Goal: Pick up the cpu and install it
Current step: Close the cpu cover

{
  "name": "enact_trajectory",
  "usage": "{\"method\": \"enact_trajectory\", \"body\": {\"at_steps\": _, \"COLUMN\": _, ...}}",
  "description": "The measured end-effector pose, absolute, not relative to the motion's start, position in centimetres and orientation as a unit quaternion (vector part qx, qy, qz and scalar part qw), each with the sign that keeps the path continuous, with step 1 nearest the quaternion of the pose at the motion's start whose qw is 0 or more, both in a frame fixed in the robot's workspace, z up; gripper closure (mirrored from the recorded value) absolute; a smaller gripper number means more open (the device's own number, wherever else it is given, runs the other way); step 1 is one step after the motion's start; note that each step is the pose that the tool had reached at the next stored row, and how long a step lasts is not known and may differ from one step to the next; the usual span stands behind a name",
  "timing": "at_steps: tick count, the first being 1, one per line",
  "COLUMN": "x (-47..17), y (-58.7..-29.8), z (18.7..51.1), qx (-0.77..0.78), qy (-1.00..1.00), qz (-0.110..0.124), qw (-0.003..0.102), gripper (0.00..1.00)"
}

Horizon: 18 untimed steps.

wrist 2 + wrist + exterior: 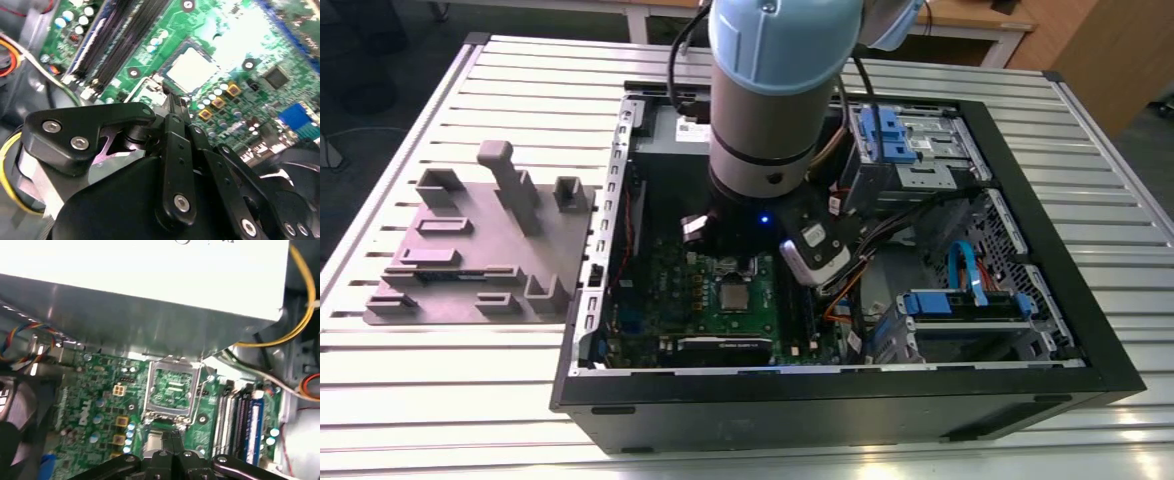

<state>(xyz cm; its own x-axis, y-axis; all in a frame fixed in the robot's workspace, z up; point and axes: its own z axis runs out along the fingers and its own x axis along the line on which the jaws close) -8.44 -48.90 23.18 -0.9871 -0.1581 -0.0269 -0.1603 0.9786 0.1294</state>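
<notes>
Now | tool [173,104] pinched closed | just above cpu [192,70] | cpu flat on motherboard [235,35]

- You see a green motherboard [240,30], speckled with yellow and pale blue parts.
- The cpu [192,67] is pale silver-grey.
- Your gripper [176,102] is black.
- The case [854,410] is black and the drive latches [947,300] are blue.
- The table [454,400] is silver with ribbed stripes.

Glare washes the motherboard [227,47] inside the dim case [827,400].
</notes>
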Motion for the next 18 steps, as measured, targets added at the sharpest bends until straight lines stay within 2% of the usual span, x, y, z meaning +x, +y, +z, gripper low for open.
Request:
{"method": "enact_trajectory", "body": {"at_steps": 3, "x": -8.44, "y": -48.93, "z": 23.19, "qx": -0.086, "qy": 0.994, "qz": 0.071, "qw": 0.023, "gripper": 0.9}}
{"method": "enact_trajectory", "body": {"at_steps": 5, "x": -8.44, "y": -48.92, "z": 23.19, "qx": -0.098, "qy": 0.992, "qz": 0.072, "qw": 0.027, "gripper": 0.9}}
{"method": "enact_trajectory", "body": {"at_steps": 18, "x": -7.64, "y": -48.91, "z": 22.84, "qx": -0.194, "qy": 0.978, "qz": 0.074, "qw": 0.021, "gripper": 0.9}}
